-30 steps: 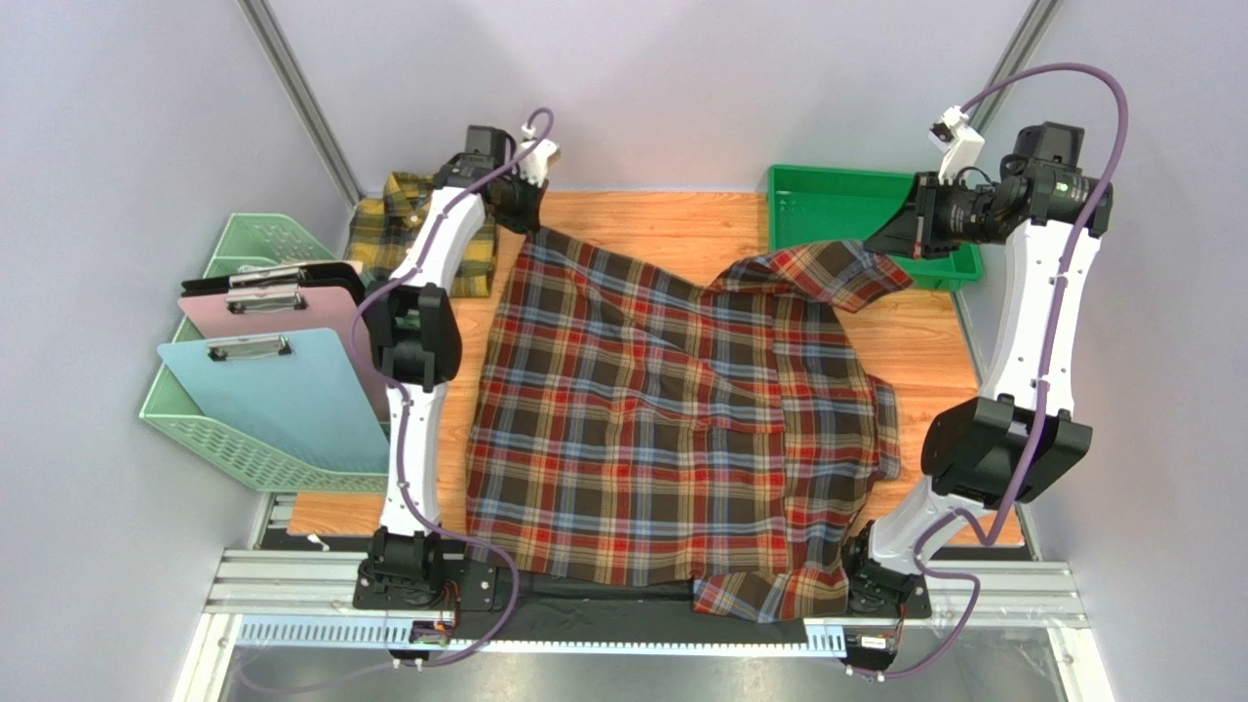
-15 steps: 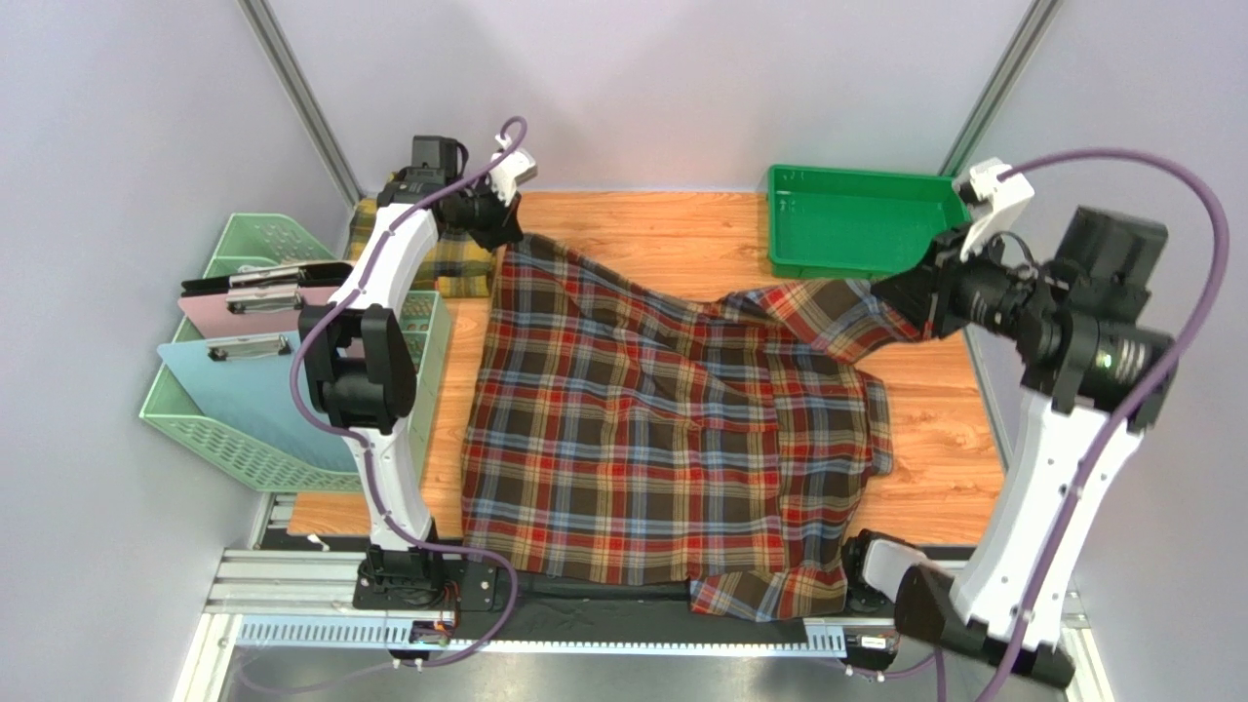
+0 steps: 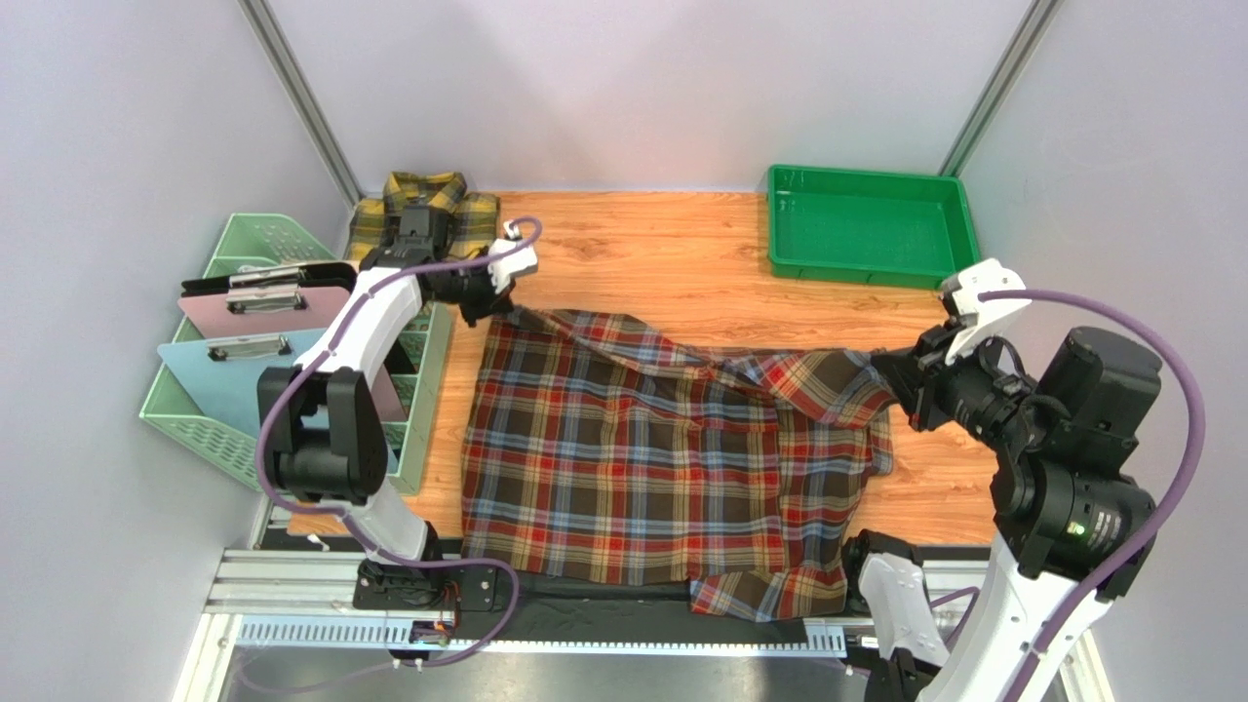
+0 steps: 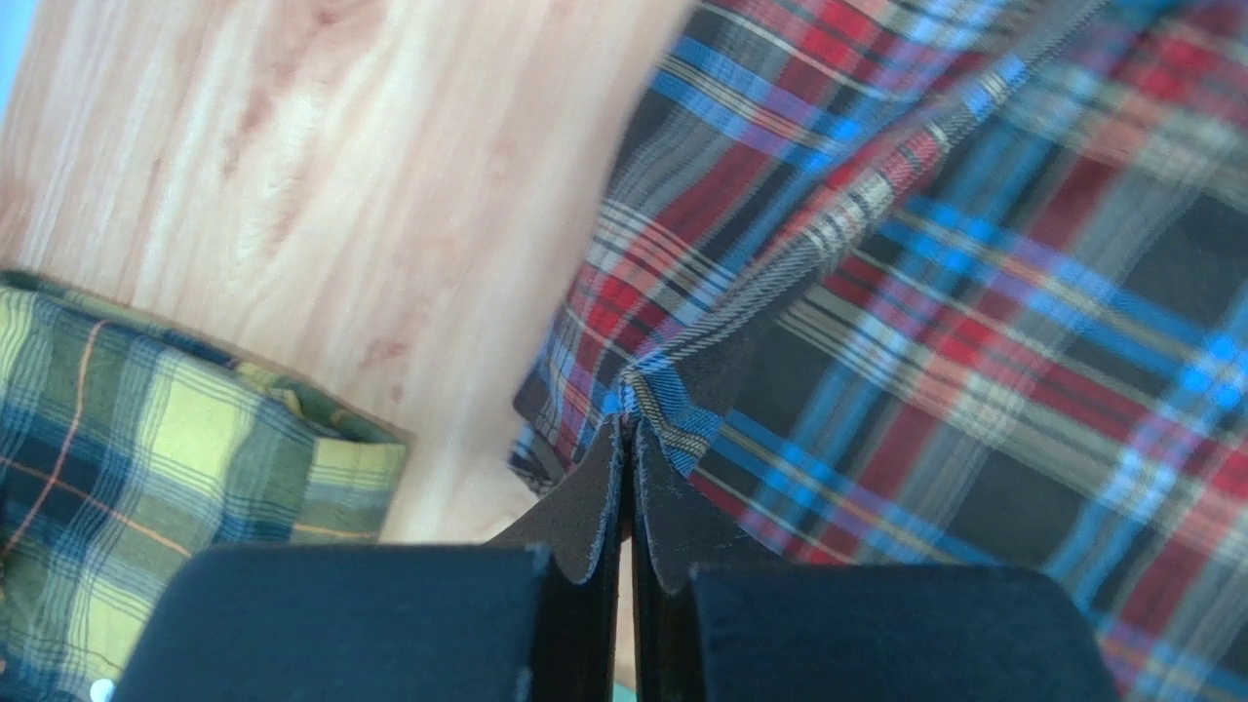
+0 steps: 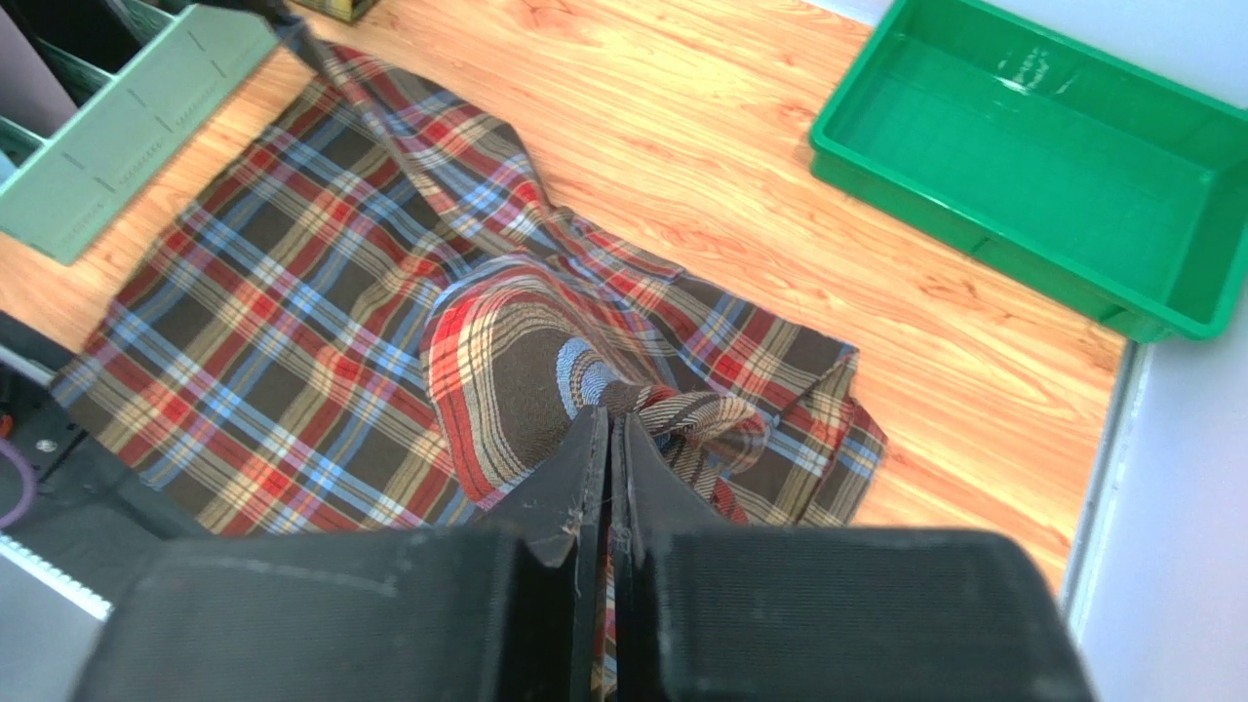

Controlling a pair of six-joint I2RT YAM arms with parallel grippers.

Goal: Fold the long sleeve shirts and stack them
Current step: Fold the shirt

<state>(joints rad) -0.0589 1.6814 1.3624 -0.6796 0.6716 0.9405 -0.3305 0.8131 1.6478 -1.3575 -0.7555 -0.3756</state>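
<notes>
The red, brown and navy check shirt (image 3: pixel 659 468) lies spread on the wooden table, its near hem hanging over the front edge. My left gripper (image 3: pixel 495 304) is shut on its far left corner (image 4: pixel 667 395). My right gripper (image 3: pixel 886 378) is shut on its far right edge (image 5: pixel 645 395), which is bunched and lifted. The strip between the two grippers is folded over toward the front. The yellow and dark green check shirt (image 3: pixel 418 205) lies folded at the far left corner, and it also shows in the left wrist view (image 4: pixel 161 439).
A green tray (image 3: pixel 864 223) stands at the far right. A mint green basket (image 3: pixel 264 424) at the left holds pink (image 3: pixel 271 315), blue (image 3: pixel 279 395) and black clipboards. Bare wood (image 3: pixel 659 249) shows behind the shirt.
Both grippers have pulled the shirt's far edge toward the front, folding it over itself. The right arm swung up and forward; the yellow shirt is now uncovered.
</notes>
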